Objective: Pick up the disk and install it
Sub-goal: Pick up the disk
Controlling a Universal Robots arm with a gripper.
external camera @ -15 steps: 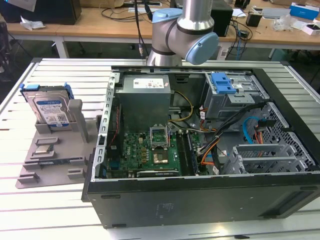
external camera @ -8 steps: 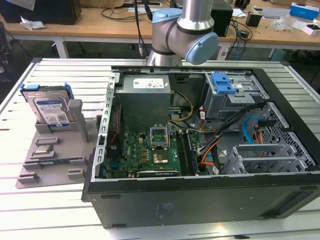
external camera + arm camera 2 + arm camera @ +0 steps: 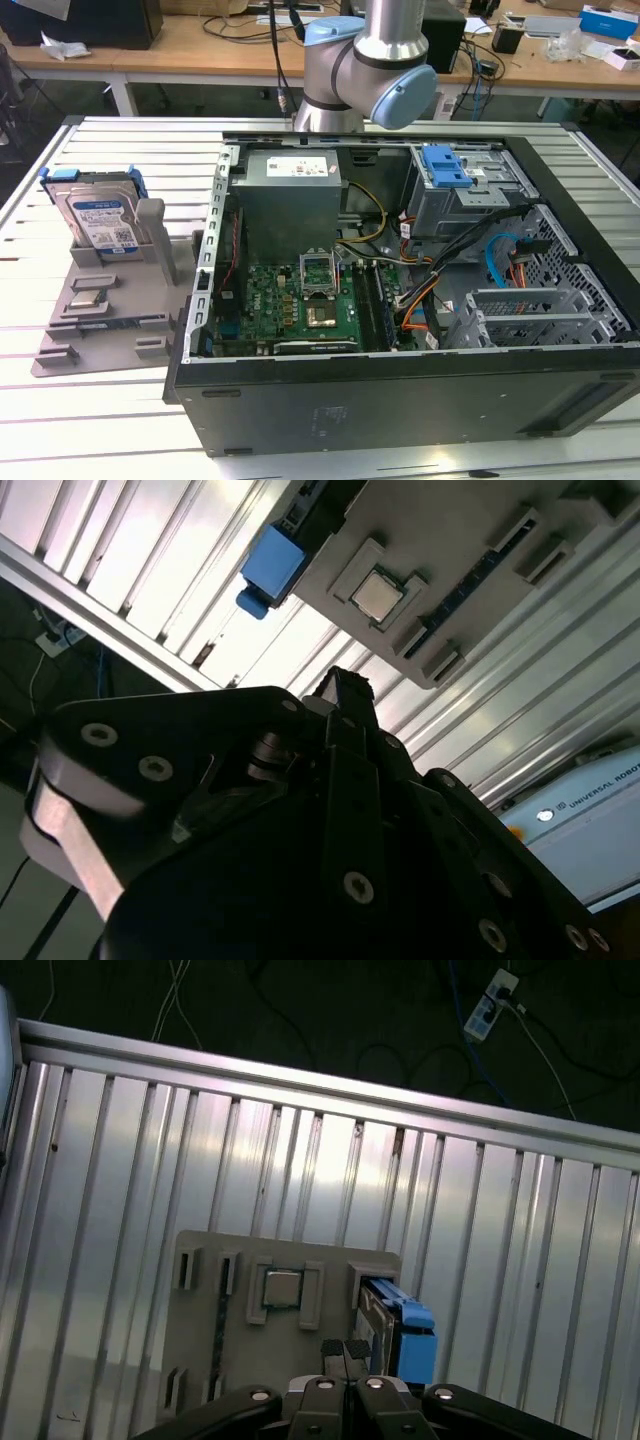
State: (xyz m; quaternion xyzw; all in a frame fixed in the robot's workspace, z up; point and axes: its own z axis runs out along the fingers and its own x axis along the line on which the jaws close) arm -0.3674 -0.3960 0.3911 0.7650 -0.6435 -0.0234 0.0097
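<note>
Black gripper (image 3: 345, 1348) parts sit closest to the lens in both wrist views, and the gripper hangs high over the grey tray (image 3: 200, 1320). In the first wrist view its two fingertips look pressed together, with nothing between them. The disk (image 3: 98, 215) stands on its edge in a slot at the far end of the tray, out on the ribbed metal table (image 3: 130, 150), to the exterior view's left of the open computer case (image 3: 400, 400). A small chip (image 3: 281, 1287) lies flat in the tray just beside the disk. I think things could go wrong if the gripper came down like this. Closed fingertips would bump the top of the disk, not go around it. A bump could tip the disk over or push the loose tray along the table. Coming down a bit to the side could hit the chip. The exterior view gives the disk's label face, the robot arm (image 3: 370, 60) behind the case, and the drive cage (image 3: 470, 205) with its blue latch (image 3: 445, 165). The first wrist view gives the disk's thin top edge from above. The second wrist view gives a slanted look at the blue end of the disk (image 3: 272, 565).
</note>
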